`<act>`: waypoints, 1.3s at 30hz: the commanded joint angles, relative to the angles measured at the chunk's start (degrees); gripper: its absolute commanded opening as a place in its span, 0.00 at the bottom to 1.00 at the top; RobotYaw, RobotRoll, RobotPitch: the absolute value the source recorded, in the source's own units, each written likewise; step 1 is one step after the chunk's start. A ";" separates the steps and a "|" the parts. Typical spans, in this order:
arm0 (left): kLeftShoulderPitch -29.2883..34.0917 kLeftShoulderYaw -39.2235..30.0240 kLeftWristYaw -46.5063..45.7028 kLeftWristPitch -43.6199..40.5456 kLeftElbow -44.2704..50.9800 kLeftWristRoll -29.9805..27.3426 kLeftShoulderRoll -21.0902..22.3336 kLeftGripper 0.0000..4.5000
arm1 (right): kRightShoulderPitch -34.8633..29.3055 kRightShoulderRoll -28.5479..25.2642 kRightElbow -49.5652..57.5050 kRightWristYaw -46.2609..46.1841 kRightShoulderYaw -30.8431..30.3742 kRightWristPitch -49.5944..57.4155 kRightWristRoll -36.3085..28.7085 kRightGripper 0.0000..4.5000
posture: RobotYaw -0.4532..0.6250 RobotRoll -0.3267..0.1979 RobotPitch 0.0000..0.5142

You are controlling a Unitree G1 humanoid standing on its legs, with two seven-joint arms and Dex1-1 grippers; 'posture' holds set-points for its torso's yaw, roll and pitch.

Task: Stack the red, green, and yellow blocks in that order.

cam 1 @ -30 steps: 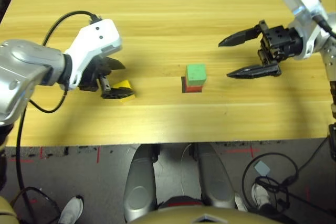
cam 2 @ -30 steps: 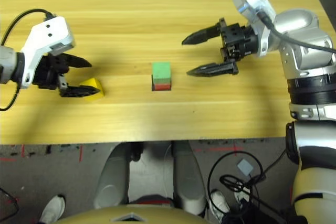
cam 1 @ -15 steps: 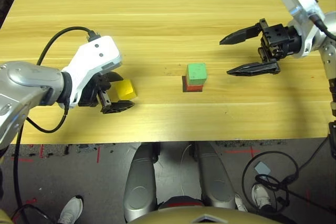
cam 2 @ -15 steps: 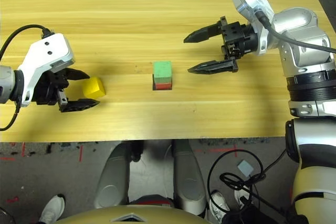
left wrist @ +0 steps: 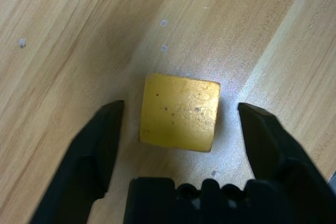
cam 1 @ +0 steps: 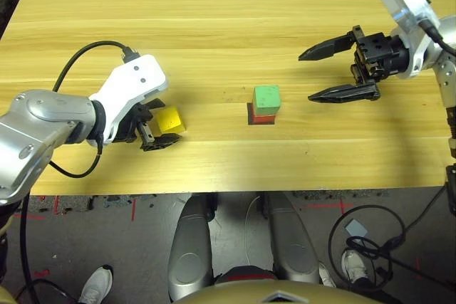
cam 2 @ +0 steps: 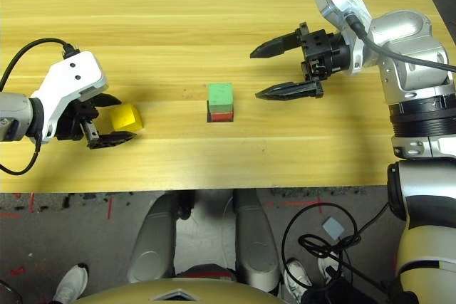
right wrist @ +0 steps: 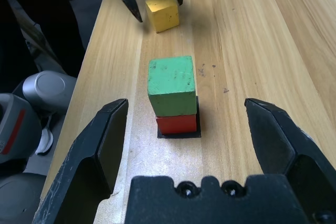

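The green block (cam 1: 266, 99) sits on the red block (cam 1: 260, 118) at the table's middle, over a flat black patch. To their left the yellow block (cam 1: 169, 120) lies on the table between the two fingers of my left gripper (cam 1: 158, 127). In the left wrist view the yellow block (left wrist: 179, 113) has a small gap to each finger, so the gripper is open around it without touching. My right gripper (cam 1: 331, 72) hovers open to the right of the stack, and its wrist view looks at the green block (right wrist: 171, 84) and the red block (right wrist: 177, 123).
The wooden table (cam 1: 228, 19) stretches bare behind the blocks. Its front edge (cam 1: 235, 191) runs close below them. A black cable (cam 1: 78, 58) loops from my left wrist.
My left gripper has slid so the yellow block lies between its fingers, and the fingers are still open around it. The stack and the right arm have stayed put.
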State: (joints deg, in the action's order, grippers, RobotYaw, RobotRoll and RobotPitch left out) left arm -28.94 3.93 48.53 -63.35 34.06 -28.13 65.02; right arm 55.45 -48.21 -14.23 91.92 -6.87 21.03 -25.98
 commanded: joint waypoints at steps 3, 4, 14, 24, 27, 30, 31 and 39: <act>1.05 1.06 0.08 -0.43 0.97 0.08 -0.01 0.47 | -0.22 -0.08 1.55 0.05 1.01 1.08 0.03 1.00 | 0.60 0.73 0.64; 1.00 1.00 -0.07 -0.66 1.14 -0.08 -0.34 0.45 | -0.27 -0.09 1.64 -0.04 1.06 1.19 0.03 1.00 | 0.60 0.73 0.64; -25.66 5.52 6.71 5.81 -14.03 0.36 -9.35 0.45 | -0.55 -0.42 2.00 0.57 1.12 1.58 0.16 1.00 | 0.59 0.72 0.63; -46.33 19.17 18.08 3.46 -26.43 4.68 -16.02 0.45 | -1.39 -2.21 3.57 0.58 1.09 3.12 0.55 1.00 | 0.56 0.72 0.64; -48.65 22.00 19.54 0.91 -27.16 5.15 -17.36 0.45 | -2.09 -2.51 4.72 0.36 1.43 3.87 0.37 1.00 | 0.55 0.72 0.64; -50.91 23.98 20.14 -0.27 -27.95 6.12 -19.41 0.45 | -2.73 -2.81 5.77 0.00 1.65 4.57 0.15 1.00 | 0.55 0.72 0.64; -51.60 24.51 20.19 -1.08 -28.04 6.28 -19.91 0.45 | -2.85 -2.86 5.99 -0.07 1.72 4.72 0.10 1.00 | 0.54 0.73 0.64; -53.76 26.72 20.45 -5.58 -25.31 5.14 -23.15 0.45 | -3.24 -2.91 7.07 -0.75 2.09 5.64 0.09 1.00 | 0.54 0.73 0.64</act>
State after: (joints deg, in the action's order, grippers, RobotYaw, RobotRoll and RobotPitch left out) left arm -81.35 29.76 68.45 -67.84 6.35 -22.46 42.52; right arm 53.09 -50.38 -8.91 91.15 -5.69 26.22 -25.45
